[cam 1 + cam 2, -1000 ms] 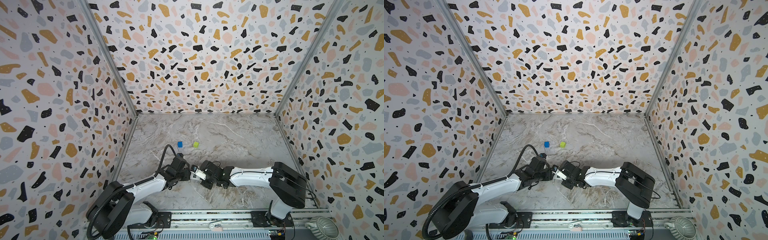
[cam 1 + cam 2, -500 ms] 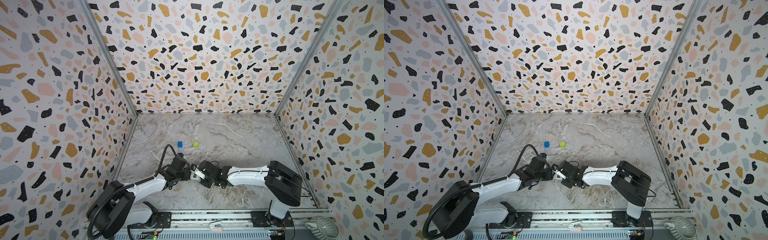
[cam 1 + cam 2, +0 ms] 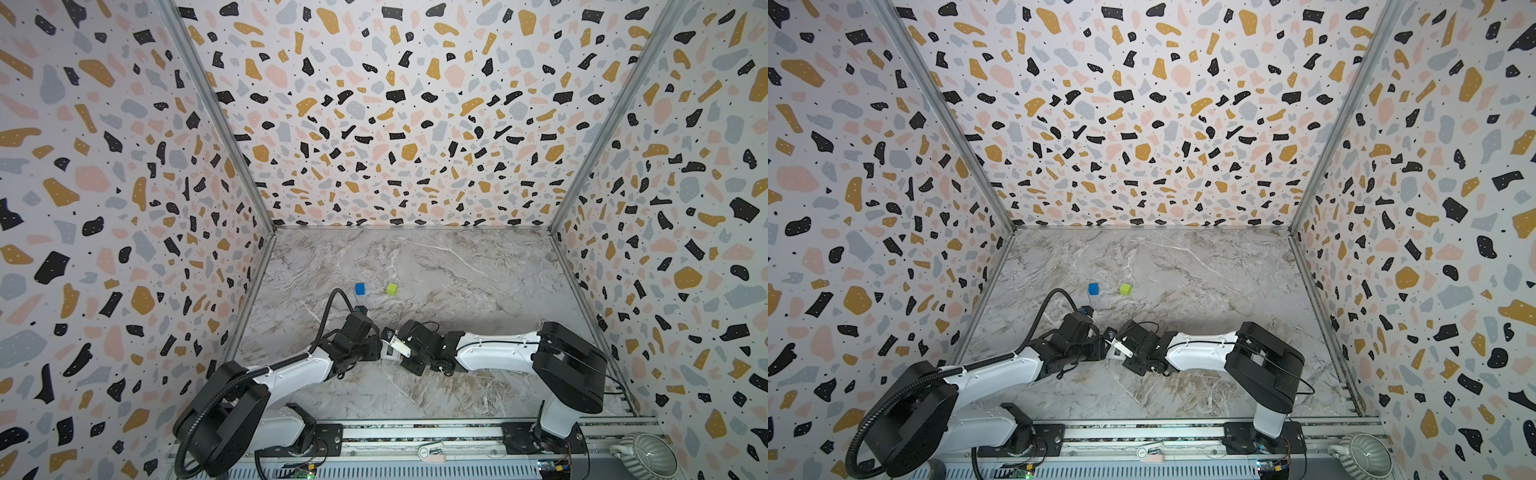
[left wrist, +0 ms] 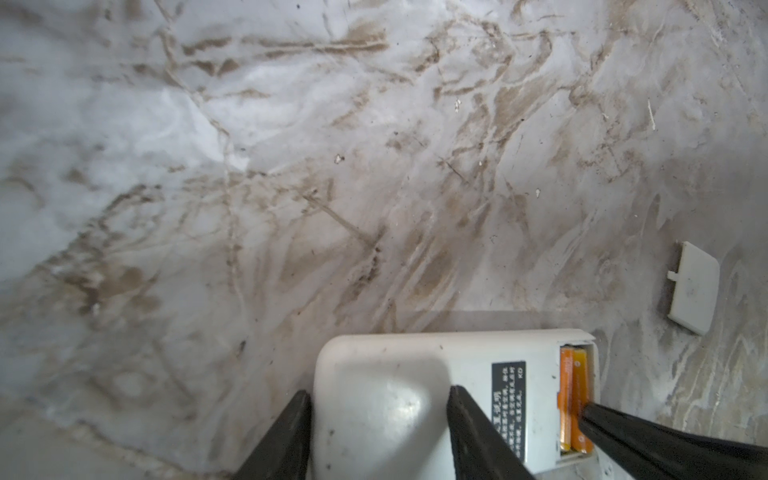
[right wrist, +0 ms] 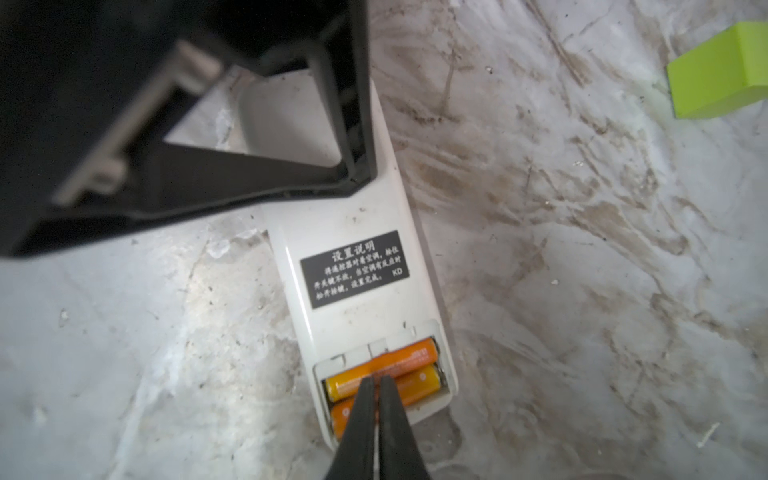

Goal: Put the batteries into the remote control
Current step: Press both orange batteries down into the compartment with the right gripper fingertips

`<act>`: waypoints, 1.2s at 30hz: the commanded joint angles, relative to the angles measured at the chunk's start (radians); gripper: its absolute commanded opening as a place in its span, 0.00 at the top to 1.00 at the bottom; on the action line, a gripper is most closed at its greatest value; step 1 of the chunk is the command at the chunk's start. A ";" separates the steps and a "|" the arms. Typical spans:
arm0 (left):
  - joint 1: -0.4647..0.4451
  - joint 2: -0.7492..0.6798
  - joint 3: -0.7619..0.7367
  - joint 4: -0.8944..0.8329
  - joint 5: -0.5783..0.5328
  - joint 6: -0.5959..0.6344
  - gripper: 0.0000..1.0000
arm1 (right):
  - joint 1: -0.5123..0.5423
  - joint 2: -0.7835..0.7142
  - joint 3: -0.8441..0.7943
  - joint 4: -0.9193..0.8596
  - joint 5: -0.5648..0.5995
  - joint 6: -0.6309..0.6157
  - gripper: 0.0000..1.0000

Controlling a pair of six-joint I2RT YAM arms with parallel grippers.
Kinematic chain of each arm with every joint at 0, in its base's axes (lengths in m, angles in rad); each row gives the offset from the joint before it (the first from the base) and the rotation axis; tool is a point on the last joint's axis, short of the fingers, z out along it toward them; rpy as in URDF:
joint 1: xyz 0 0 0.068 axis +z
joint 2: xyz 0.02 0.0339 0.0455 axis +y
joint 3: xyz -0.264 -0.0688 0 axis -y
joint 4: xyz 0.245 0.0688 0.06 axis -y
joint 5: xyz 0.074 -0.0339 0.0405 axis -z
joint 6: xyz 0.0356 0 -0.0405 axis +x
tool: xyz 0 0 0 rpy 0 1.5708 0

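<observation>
The white remote control (image 5: 353,216) lies back-up on the marble floor, its battery compartment uncovered. Two orange batteries (image 5: 411,357) lie side by side inside it, also seen in the left wrist view (image 4: 575,399). My right gripper (image 5: 377,380) is shut with nothing between its fingers, its tips resting on the batteries where they meet. My left gripper (image 4: 380,392) is shut on the remote control (image 4: 395,386) at the end away from the compartment, one finger at that end and the other across the remote's back. In both top views the two grippers meet over the remote (image 3: 390,351) (image 3: 1116,351).
A white battery cover (image 4: 692,286) lies loose on the floor beside the remote. A blue cube (image 3: 360,289) and a green cube (image 3: 391,289) sit farther back. Patterned walls enclose three sides. A grey ceramic pot (image 3: 642,455) stands by the front rail.
The right arm's elbow has shifted slightly; both grippers stay at the remote, the left still gripping it.
</observation>
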 commanded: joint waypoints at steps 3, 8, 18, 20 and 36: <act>0.001 0.024 -0.023 -0.031 0.014 0.022 0.47 | -0.031 -0.110 -0.002 -0.054 -0.059 0.007 0.88; 0.001 0.024 -0.023 -0.028 0.014 0.024 0.46 | -0.042 -0.121 -0.005 -0.053 -0.107 0.005 0.90; 0.000 0.023 -0.023 -0.029 0.015 0.025 0.47 | -0.032 -0.053 0.008 -0.045 -0.160 0.003 0.95; 0.001 0.022 -0.023 -0.029 0.016 0.025 0.46 | -0.031 -0.039 0.008 -0.045 -0.166 -0.001 0.96; 0.001 0.031 -0.021 -0.029 0.017 0.025 0.46 | -0.031 0.057 0.007 -0.055 -0.136 0.007 0.97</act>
